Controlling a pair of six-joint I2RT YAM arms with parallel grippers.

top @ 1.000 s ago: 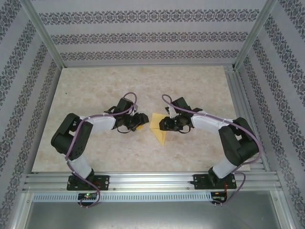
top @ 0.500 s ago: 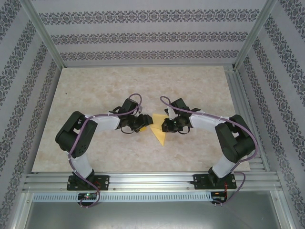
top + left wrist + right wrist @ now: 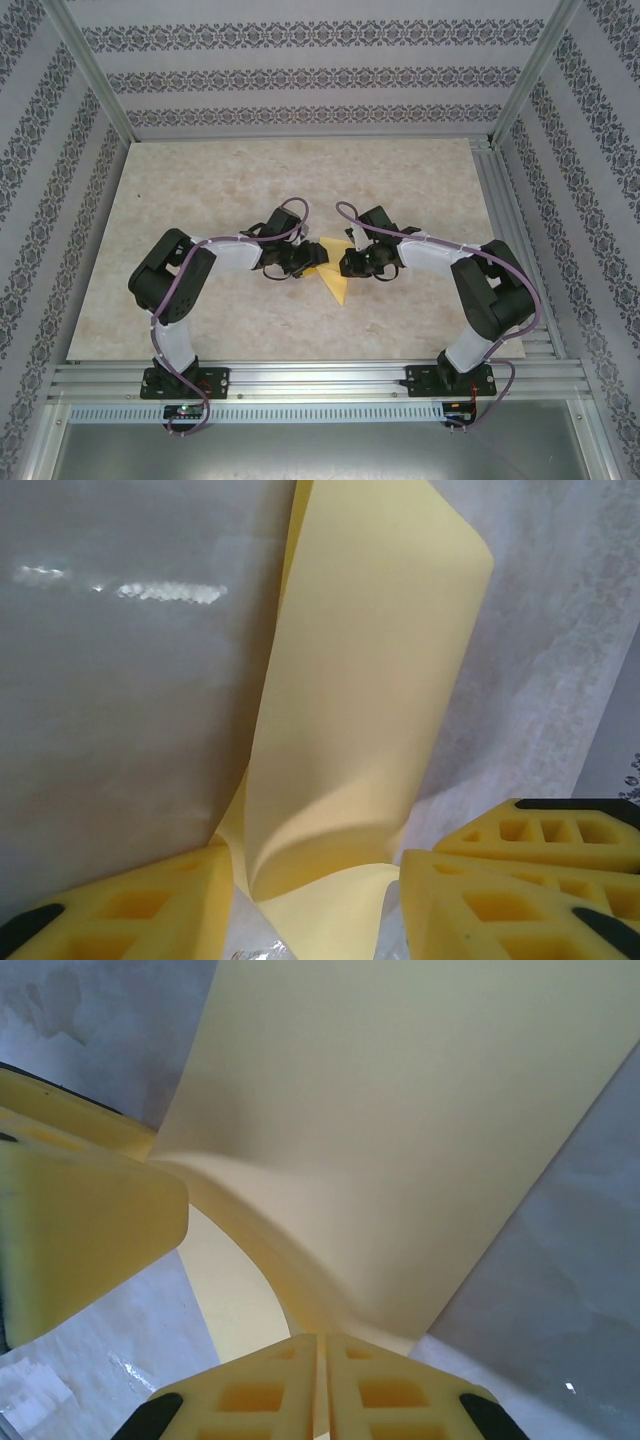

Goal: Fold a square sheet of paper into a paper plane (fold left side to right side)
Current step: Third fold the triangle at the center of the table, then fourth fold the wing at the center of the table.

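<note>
From above, the sheet of paper (image 3: 336,283) lies on the marbled surface (image 3: 200,190) between the two arms. We see its near point clearly. Its far part shows between the left tool (image 3: 303,262) and the right tool (image 3: 348,263), whose tips are too small to make out here.

From the left wrist, a flap of the sheet stands curled upward, its top cut off. The left tool's fingers (image 3: 140,910) sit apart, released, with paper in the gap.

From the right wrist, the right tool's pads (image 3: 260,1390) are clenched on the sheet's curled edge. The sheet's far corners are cut off.
</note>
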